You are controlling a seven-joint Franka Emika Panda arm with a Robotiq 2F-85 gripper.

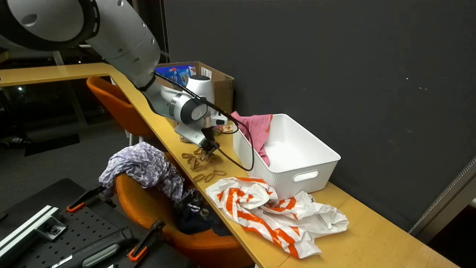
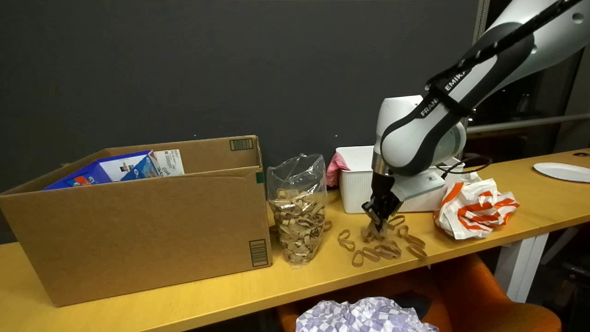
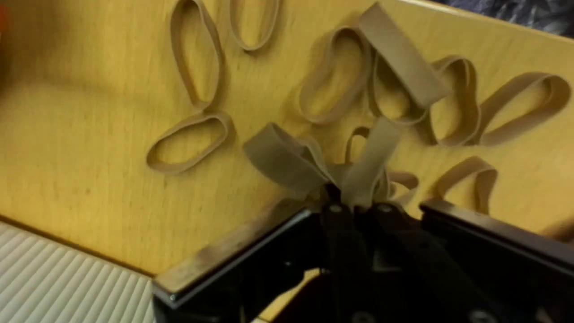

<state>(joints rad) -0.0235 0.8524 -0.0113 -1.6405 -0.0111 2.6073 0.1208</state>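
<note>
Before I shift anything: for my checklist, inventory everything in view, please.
table: one or more, yellow, along the wall
loose rubber bands: many, tan, on the table
cardboard box: one, brown, on the table
packaging: count unclear, mainly blue, in the box
bag of rubber bands: one, clear, beside the box
ribbed bin: one, white, on the table
draped cloth: one, pink, over the bin's rim
striped bag: one, white-and-orange, beside the bin
plate: one, white, on the table
chairs: two, orange, by the table
checked cloth: one, lilac-and-white, on a chair
clamps: two, black-and-orange, on the perforated board
arm: one, mostly white, above the table
pincer: one, black, closed on bunched bands
</note>
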